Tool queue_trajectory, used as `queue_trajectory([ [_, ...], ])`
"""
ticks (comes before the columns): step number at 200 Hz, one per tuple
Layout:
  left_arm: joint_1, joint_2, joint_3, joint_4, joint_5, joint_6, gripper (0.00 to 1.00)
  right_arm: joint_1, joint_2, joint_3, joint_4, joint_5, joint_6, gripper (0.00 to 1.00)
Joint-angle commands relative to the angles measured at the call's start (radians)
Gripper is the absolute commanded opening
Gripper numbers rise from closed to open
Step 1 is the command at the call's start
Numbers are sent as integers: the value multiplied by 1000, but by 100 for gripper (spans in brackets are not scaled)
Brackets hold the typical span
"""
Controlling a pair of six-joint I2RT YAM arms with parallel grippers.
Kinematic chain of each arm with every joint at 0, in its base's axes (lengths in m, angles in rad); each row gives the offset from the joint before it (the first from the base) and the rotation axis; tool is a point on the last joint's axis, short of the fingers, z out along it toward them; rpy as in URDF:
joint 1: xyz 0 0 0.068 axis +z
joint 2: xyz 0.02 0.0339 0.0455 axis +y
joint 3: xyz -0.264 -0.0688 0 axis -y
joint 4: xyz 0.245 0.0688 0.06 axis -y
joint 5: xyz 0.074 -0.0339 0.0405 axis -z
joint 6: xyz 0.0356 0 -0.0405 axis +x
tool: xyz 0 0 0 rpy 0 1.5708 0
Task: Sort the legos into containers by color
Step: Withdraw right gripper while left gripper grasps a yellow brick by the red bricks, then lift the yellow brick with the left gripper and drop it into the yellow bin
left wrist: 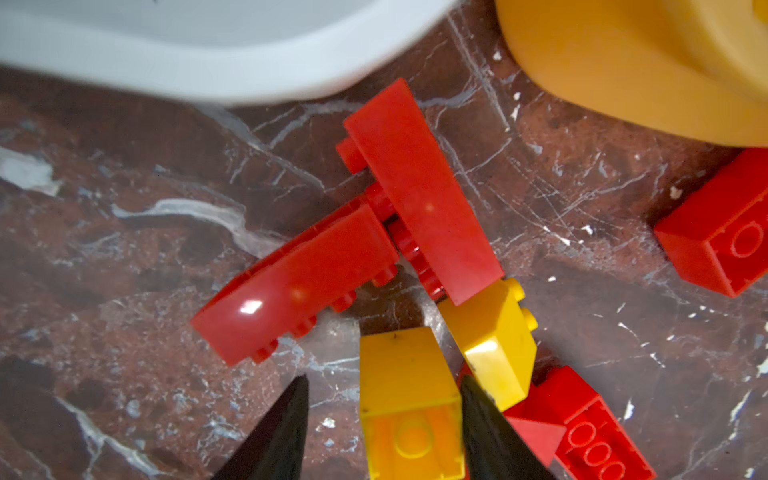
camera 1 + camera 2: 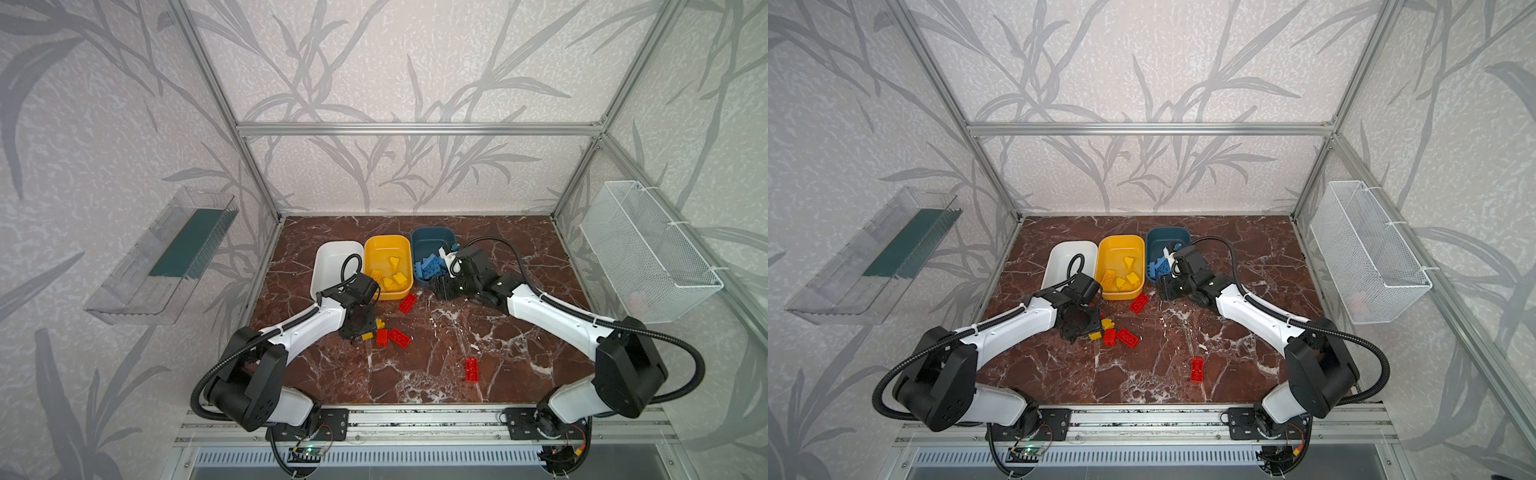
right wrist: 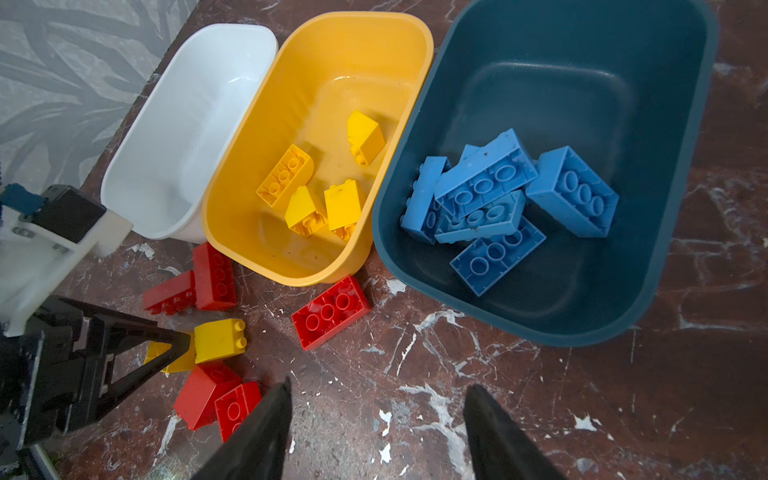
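The left arm (image 2: 303,328) was bent low, its left gripper (image 1: 384,379) spread astride a yellow brick (image 1: 409,390) among red bricks (image 1: 299,282) near the rim of the white tub (image 1: 249,75). The right gripper (image 3: 378,388) hung spread and empty over open marble tabletop (image 3: 540,415), just before the teal tub (image 3: 582,320) of blue bricks (image 3: 486,183).

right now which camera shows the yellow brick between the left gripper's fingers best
Left wrist view: the yellow brick sits large between the left gripper's fingers. Right wrist view shows a sliver behind a finger; both top views, a small speck.
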Motion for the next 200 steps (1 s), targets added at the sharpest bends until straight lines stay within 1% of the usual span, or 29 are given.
queue_trajectory([
  [1, -2, -20, -13, -11, -33, -11, 53, 2, -7, -11, 19, 0, 4, 67],
  [21, 0, -16, -18, -9, -31, -14, 52, 2, -4, -10, 21, 0, 6, 67],
  [51, -2, 10, -20, 2, -18, -18, 54, 2, -6, -10, 19, 0, 5, 67],
  [80, -1, 26, -25, 22, -10, -22, 53, 2, -8, -12, 15, 0, 5, 67],
  [101, -2, 47, -30, 44, -2, -25, 50, 3, -14, -16, 15, 0, 7, 67],
  [132, -3, 77, -24, 62, 8, -28, 37, 2, -28, -17, 12, -2, 7, 67],
  [153, -3, 70, -17, 55, 10, -26, 29, 2, -39, -21, 13, 0, 7, 67],
  [183, -4, 15, 5, 23, 12, -22, 27, 5, -47, -29, 16, -7, 11, 67],
  [200, -5, -17, 51, -16, 3, -1, 27, 9, -47, -28, 17, -11, 11, 67],
])
